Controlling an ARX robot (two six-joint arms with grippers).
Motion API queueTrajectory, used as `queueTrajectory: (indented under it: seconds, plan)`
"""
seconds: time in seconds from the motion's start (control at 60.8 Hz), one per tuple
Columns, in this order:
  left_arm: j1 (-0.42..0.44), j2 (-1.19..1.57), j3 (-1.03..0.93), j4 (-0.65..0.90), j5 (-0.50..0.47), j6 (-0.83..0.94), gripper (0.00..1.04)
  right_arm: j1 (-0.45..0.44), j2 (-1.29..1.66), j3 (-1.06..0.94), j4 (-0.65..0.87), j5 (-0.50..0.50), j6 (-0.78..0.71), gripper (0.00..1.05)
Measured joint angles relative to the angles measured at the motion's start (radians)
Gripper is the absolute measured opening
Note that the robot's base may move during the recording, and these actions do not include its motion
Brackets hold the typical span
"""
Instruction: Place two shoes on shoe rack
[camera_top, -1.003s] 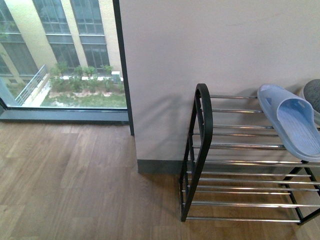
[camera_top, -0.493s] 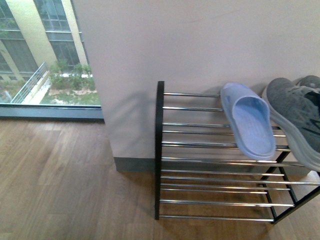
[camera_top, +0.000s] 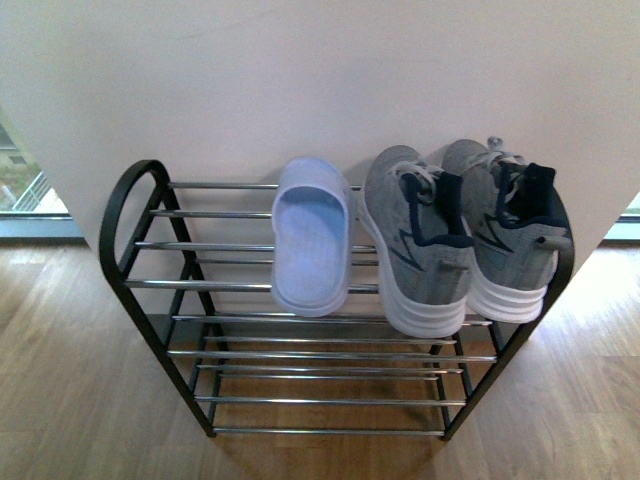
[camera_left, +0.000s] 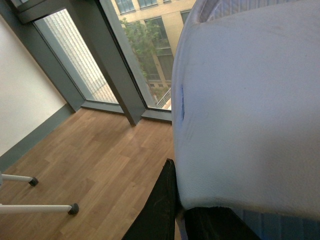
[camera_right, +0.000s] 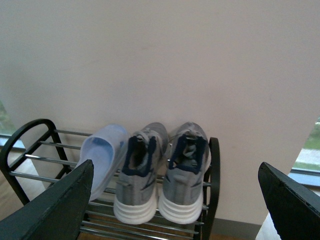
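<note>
Two grey knit sneakers (camera_top: 415, 250) (camera_top: 512, 235) with white soles stand side by side on the top tier of the shoe rack (camera_top: 128, 195), at its right end, toes toward the wall. The right wrist view shows both sneakers (camera_right: 137, 185) (camera_right: 184, 180) from behind on the rack (camera_right: 214, 165). My right gripper (camera_right: 176, 167) hangs open in front of them, well short of the rack, holding nothing. My left gripper (camera_left: 179, 212) is shut on a pale blue slipper (camera_left: 245, 100), which fills most of its view. Neither arm shows in the front view.
Another pale blue slipper (camera_top: 312, 250) lies on the top tier left of the sneakers. The rack stands against a pale wall on wooden floor (camera_top: 60, 400). Tall windows (camera_left: 145, 45) and white stand legs (camera_left: 35, 181) appear in the left wrist view.
The front view has swung right: the rack has shifted from the right edge to the centre, and both sneakers have come fully into view beside the slipper.
</note>
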Motion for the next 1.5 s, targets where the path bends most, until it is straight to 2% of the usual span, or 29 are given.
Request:
queueTrajectory:
  seconds: [0.033, 0.132, 0.247, 0.312, 0.345, 0.51, 0.707, 0.97, 1.497]
  plan:
    - [0.0, 0.0, 0.0, -0.003, 0.007, -0.003, 0.02, 0.0, -0.001, 0.0, 0.0, -0.002, 0.0, 0.95]
    - [0.026, 0.032, 0.033, -0.106, 0.143, -0.169, 0.02, 0.0, 0.0, 0.0, 0.0, -0.002, 0.0, 0.95]
    - [0.115, 0.2, 0.129, -0.068, 0.335, -0.401, 0.02, 0.0, 0.0, 0.0, 0.0, -0.005, 0.0, 0.95]
    - [0.16, 0.325, 0.196, -0.022, 0.428, -0.477, 0.02, 0.0, 0.0, 0.0, 0.0, -0.005, 0.0, 0.95]
    - [0.174, 0.39, 0.229, -0.006, 0.481, -0.501, 0.02, 0.0, 0.0, 0.0, 0.0, -0.006, 0.0, 0.95]
    - [0.209, 0.721, 0.366, 0.041, 0.627, -0.517, 0.02, 0.0, 0.0, 0.0, 0.0, -0.006, 0.0, 0.95]
    - [0.219, 0.985, 0.492, 0.041, 0.692, -0.436, 0.02, 0.0, -0.001, 0.0, 0.0, -0.006, 0.0, 0.95]
    - [0.237, 1.195, 0.676, 0.029, 0.718, -0.318, 0.02, 0.0, 0.0, 0.0, 0.0, -0.006, 0.0, 0.95]
    - [0.274, 1.594, 0.97, 0.057, 0.779, -0.192, 0.02, 0.0, 0.0, 0.0, 0.0, -0.006, 0.0, 0.95]
